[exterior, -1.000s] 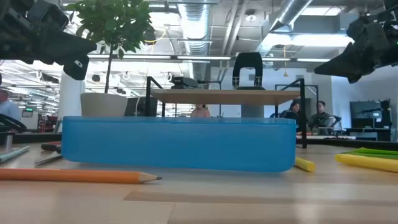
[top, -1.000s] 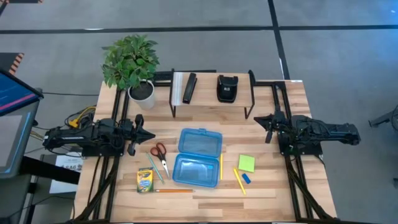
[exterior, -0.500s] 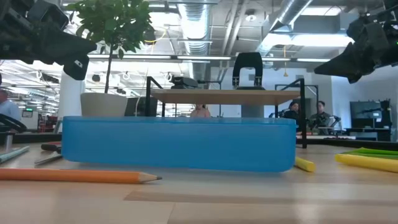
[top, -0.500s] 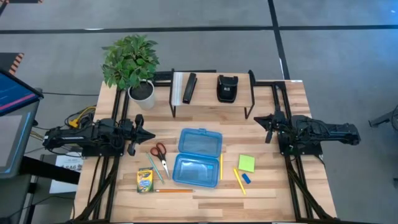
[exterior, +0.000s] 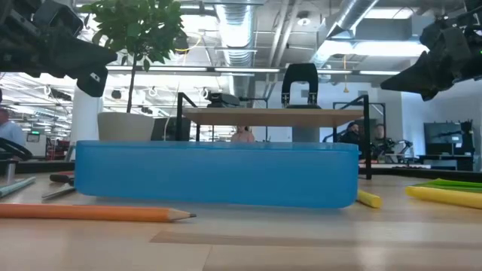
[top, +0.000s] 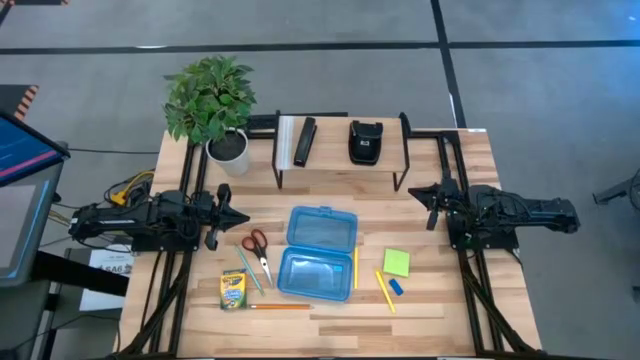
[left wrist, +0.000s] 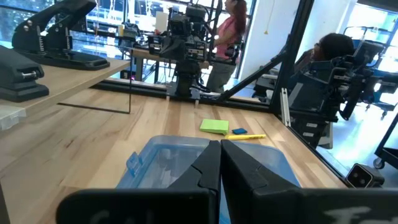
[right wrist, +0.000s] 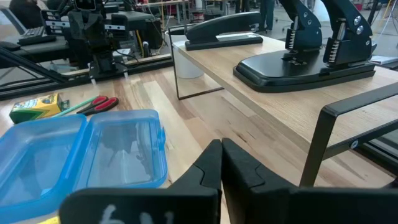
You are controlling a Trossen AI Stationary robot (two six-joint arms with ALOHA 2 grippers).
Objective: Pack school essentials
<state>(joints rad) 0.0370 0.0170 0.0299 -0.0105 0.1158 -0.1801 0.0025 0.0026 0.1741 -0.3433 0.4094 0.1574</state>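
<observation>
At table centre the blue case (top: 318,253) lies open and empty, and only the high view lays out everything around it: scissors (top: 256,245) and crayon box (top: 233,289) to its left, sticky-note pad (top: 396,262) and eraser (top: 396,287) to its right. Left gripper (left wrist: 220,163) and right gripper (right wrist: 221,163) hang at the table's edges, fingers pressed together, holding nothing. In the low view the case hides most of what lies behind it; the orange pencil (exterior: 94,213) shows in front.

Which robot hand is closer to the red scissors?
The left hand. It hangs just beside the red scissors, a little toward the plant side. The right hand waits on the far side of the open blue box, much farther away.
</observation>
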